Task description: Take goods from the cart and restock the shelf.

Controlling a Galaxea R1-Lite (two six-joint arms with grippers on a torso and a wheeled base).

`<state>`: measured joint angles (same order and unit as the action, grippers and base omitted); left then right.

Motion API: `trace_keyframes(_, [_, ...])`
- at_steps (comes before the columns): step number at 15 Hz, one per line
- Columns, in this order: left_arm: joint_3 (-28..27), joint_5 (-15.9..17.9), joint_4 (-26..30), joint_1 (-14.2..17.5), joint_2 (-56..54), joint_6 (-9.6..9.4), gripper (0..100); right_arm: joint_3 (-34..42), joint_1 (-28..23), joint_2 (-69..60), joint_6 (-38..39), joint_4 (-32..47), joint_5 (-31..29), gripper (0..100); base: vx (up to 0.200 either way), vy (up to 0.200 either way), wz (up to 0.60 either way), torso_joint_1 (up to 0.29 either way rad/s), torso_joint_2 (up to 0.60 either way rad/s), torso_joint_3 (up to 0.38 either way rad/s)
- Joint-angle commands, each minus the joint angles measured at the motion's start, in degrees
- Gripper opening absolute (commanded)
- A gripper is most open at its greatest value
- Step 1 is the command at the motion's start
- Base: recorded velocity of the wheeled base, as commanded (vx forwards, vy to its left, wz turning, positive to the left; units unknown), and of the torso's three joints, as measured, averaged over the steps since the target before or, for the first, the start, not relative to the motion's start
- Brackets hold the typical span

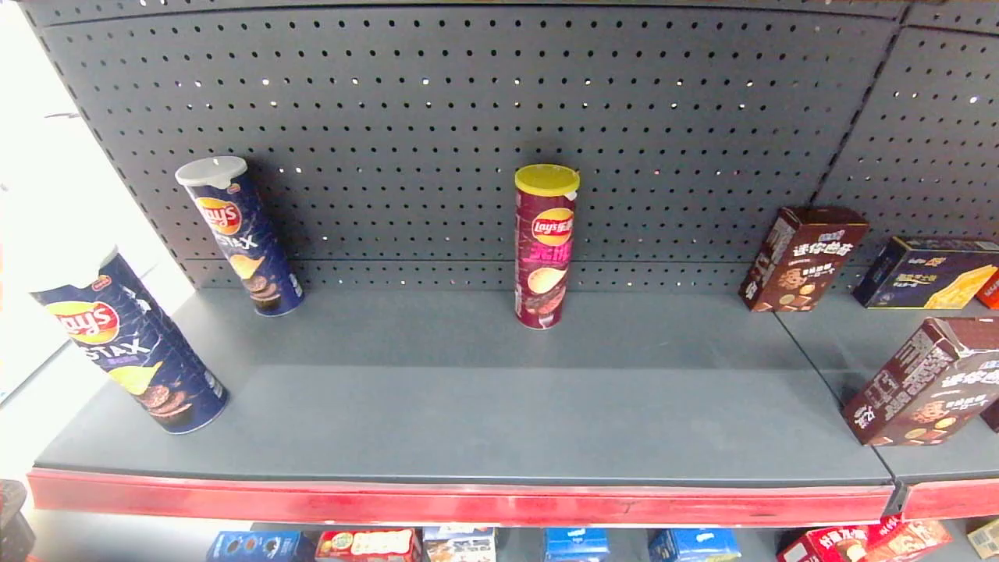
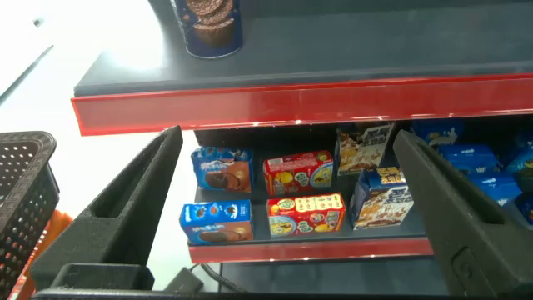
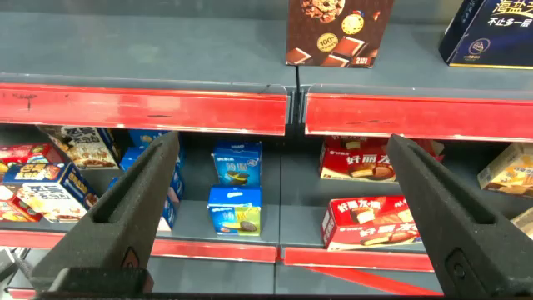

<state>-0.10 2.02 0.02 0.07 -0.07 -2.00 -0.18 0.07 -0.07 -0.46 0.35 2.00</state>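
The grey shelf [image 1: 468, 421] with a red front edge holds three upright chip cans: a dark blue one [image 1: 133, 351] at the front left, another dark blue one [image 1: 242, 234] at the back left, and a maroon can with a yellow lid [image 1: 545, 246] at the back middle. My left gripper [image 2: 291, 217] is open and empty, held below and in front of the shelf edge [image 2: 300, 104]. My right gripper [image 3: 283, 217] is open and empty too, facing the lower shelves.
Brown cookie boxes [image 1: 800, 257] [image 1: 925, 382] and a dark blue box [image 1: 929, 273] stand on the shelf's right side. Lower shelves hold small snack boxes [image 2: 304, 192] [image 3: 237, 187]. A black wire basket [image 2: 25, 192] sits beside the left gripper.
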Motion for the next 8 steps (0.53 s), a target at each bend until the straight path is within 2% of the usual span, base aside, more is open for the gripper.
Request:
trace_keyframes(1, [0.01,0.09,-0.02,0.01,0.07,-0.02,100,0.01,0.01,0.07,-0.06,0.00,0.11,100,0.000,0.000,0.00,0.000,0.00,0.000])
trace_keyframes(7, [0.01,0.09,-0.02,0.01,0.07,-0.02,100,0.01,0.01,0.07,0.02,0.00,0.11,100,0.000,0.000,0.00,0.000,0.00,0.000])
trace_keyframes(8, [0.01,0.00,-0.02,0.01,0.07,-0.02,100,0.01,0.01,0.07,0.02,0.00,0.02,100,0.000,0.000,0.60,0.002,0.00,0.007])
